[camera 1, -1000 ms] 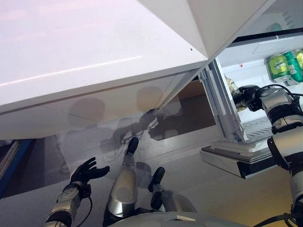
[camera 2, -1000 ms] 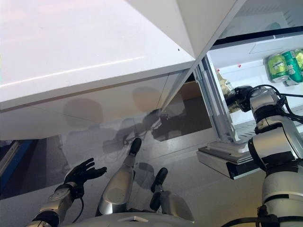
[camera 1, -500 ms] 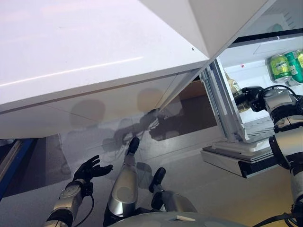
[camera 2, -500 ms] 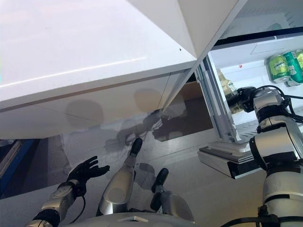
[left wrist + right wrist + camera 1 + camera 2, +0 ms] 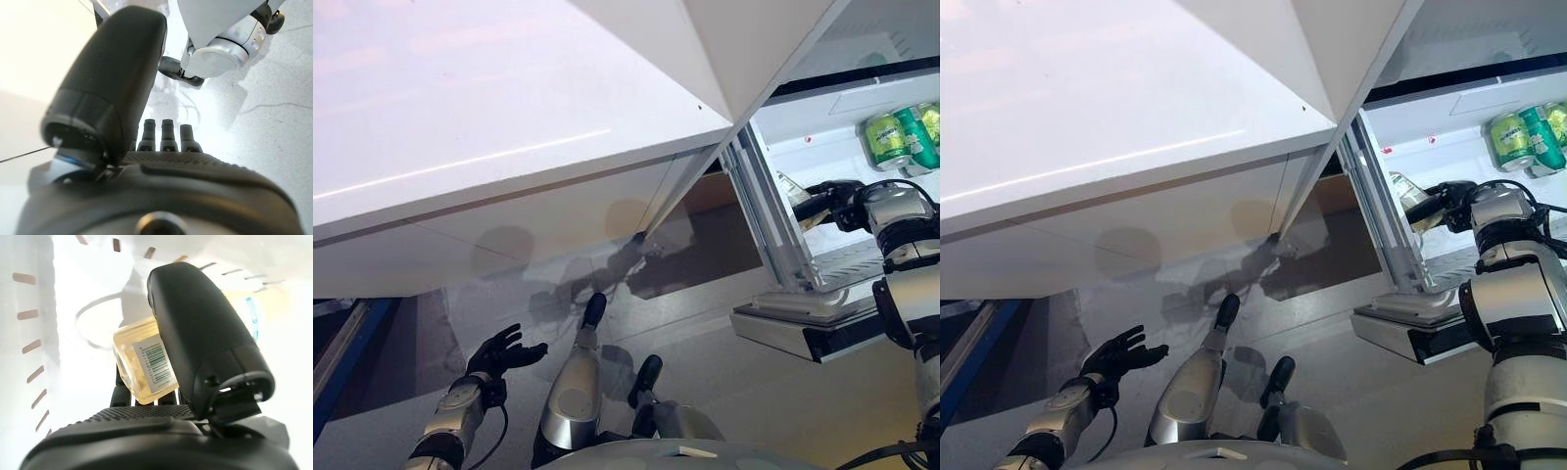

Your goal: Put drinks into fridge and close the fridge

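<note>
A clear bottle of pale yellow drink (image 5: 139, 360) with a barcode label lies tilted in my right hand (image 5: 842, 196), whose thumb (image 5: 205, 342) and fingers are spread open round it. Hand and bottle (image 5: 797, 204) are inside the open fridge (image 5: 822, 117), near its left wall and above the white floor of a pulled-out drawer. My left hand (image 5: 499, 354) hangs low at the lower left, away from the fridge, with its fingers (image 5: 167, 134) straight and nothing in it.
Several green cans (image 5: 899, 137) are in the same fridge drawer at the far right. A big white counter stands across the upper left. Grey floor lies below it.
The bottle in my right hand has tipped over to a more slanted pose and sits at about the same height in the fridge. The camera has shifted a little. The left hand has barely moved.
</note>
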Robot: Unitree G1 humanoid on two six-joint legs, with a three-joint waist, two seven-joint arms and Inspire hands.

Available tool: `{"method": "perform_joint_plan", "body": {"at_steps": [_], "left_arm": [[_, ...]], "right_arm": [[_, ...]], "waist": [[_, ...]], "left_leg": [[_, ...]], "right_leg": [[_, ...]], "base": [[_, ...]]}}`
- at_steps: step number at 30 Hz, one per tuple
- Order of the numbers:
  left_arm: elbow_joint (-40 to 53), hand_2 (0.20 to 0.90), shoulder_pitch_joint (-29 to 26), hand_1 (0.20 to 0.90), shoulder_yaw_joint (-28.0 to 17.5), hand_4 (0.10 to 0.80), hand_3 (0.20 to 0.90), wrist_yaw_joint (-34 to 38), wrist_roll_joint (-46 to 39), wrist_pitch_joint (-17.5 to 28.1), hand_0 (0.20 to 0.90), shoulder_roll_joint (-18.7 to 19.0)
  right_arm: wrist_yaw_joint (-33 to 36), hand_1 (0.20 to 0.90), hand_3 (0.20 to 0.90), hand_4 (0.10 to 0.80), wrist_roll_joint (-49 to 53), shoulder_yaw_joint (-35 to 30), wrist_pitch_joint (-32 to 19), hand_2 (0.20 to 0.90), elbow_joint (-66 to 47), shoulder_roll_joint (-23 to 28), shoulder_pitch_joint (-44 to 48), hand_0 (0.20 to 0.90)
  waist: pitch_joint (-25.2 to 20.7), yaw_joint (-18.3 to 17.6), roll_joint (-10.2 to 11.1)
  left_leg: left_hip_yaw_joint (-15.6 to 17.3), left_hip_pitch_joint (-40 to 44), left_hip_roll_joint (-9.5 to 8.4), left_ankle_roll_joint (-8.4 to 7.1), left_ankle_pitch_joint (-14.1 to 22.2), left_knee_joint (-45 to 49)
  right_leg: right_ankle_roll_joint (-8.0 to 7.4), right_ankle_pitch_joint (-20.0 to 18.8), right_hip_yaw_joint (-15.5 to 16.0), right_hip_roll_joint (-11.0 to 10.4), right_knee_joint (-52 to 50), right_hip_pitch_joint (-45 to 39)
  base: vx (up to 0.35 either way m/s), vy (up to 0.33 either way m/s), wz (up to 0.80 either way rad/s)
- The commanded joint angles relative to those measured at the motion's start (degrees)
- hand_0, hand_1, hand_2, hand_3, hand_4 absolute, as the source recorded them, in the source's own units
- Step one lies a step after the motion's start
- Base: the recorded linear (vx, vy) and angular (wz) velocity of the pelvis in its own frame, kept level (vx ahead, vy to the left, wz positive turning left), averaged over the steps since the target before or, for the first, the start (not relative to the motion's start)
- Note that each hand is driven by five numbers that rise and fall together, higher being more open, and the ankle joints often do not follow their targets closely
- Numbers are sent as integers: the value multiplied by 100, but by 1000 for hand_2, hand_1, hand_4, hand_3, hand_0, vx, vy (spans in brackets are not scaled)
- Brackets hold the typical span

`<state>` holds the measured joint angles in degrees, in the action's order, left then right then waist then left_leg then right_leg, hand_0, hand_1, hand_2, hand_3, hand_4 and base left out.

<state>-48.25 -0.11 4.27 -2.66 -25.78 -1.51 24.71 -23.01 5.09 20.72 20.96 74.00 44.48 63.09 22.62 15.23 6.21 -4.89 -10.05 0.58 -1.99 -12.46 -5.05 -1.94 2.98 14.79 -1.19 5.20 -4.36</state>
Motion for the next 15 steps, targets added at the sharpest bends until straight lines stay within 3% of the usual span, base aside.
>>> {"method": "perform_joint_plan", "body": {"at_steps": [1,5,8,14,15], "left_arm": [[251,900,563,900,147,800,900,107,34,-344,900,274],[199,900,556,900,4,800,900,95,-17,-596,900,326],[-18,900,527,900,-91,800,900,-47,-56,-678,900,326],[-637,900,511,900,-78,800,900,-437,29,-547,900,148],[-836,900,520,900,-66,800,900,-465,21,-472,900,46]], "right_arm": [[273,900,900,800,74,441,-229,900,-440,859,95,900],[48,900,900,800,97,482,-436,900,-781,1182,170,900],[262,900,900,800,438,527,-613,900,-1459,1459,128,900],[1497,900,900,800,1234,132,-1141,900,-2995,1986,-291,900],[1904,900,900,800,1360,-211,-1236,900,-3552,2105,-481,900]], "waist": [[-733,-144,100],[-940,-300,139],[-1092,-481,136],[-1386,-858,39],[-1501,-992,-14]], "left_leg": [[350,448,-123,108,1055,32],[443,558,-84,106,1074,5],[540,648,-67,110,1097,5],[728,864,-48,115,1207,5],[787,928,-44,115,1243,5]], "right_leg": [[-189,-648,-169,32,-74,742],[-189,-641,-247,41,-60,691],[-187,-632,-335,43,-46,645],[-210,-575,-495,40,-37,529],[-222,-546,-539,39,-43,492]], "base": [[56,19,-2],[33,60,-1],[11,86,-11],[29,95,-17],[55,75,-19]]}}
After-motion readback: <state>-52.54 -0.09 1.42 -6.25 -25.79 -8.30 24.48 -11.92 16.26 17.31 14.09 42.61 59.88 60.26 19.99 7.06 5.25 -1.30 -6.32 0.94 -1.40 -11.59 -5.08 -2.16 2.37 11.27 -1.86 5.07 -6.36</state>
